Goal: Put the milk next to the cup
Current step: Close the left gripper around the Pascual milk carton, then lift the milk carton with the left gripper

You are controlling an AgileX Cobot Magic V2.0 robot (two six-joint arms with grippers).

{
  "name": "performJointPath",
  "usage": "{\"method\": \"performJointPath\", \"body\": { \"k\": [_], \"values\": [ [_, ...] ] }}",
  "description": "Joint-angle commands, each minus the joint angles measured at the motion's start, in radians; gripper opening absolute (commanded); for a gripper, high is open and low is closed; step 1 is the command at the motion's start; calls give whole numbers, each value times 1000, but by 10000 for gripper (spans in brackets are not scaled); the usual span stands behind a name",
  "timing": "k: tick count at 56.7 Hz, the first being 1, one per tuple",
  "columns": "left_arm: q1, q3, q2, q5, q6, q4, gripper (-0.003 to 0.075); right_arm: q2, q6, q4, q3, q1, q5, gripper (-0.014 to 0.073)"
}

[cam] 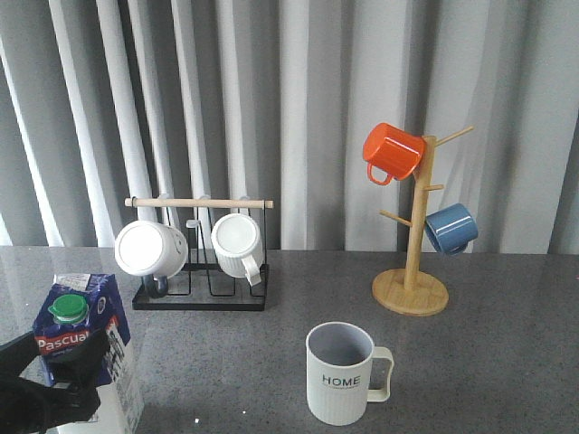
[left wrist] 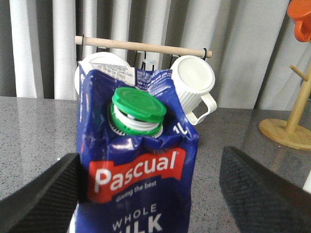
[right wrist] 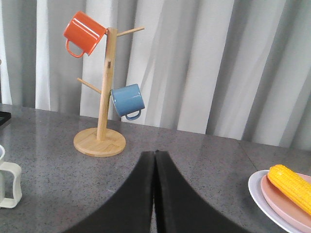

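The milk (cam: pixel 83 333), a blue-and-white carton with a red "Pascual" label and a green cap, stands upright at the table's front left. My left gripper (cam: pixel 83 372) is open around it. In the left wrist view the carton (left wrist: pixel 141 189) fills the middle between the two black fingers (left wrist: pixel 43 194) of the left gripper (left wrist: pixel 150 165). One finger touches its side and the other stands apart from it. The "HOME" cup (cam: pixel 339 372) stands at front centre, well to the right of the carton; its handle shows in the right wrist view (right wrist: pixel 8 184). My right gripper (right wrist: pixel 154 156) is shut and empty above bare table.
A black rack (cam: pixel 201 294) with two plain white mugs stands behind the carton. A wooden mug tree (cam: pixel 412 291) with an orange mug (cam: pixel 393 151) and a blue mug (cam: pixel 450 228) stands at back right. A plate with a corn cob (right wrist: pixel 290 187) lies far right.
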Motion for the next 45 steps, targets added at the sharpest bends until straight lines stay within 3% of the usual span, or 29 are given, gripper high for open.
{"method": "performJointPath", "body": {
  "k": [1,45],
  "values": [
    [-5,-54,-7,-87,7,-10,557,5,-4,-12,-26,-6,-71,-6],
    [-5,-84,53,-80,73,-40,557,5,-3,-12,-26,-6,-71,-6]
  ]
}}
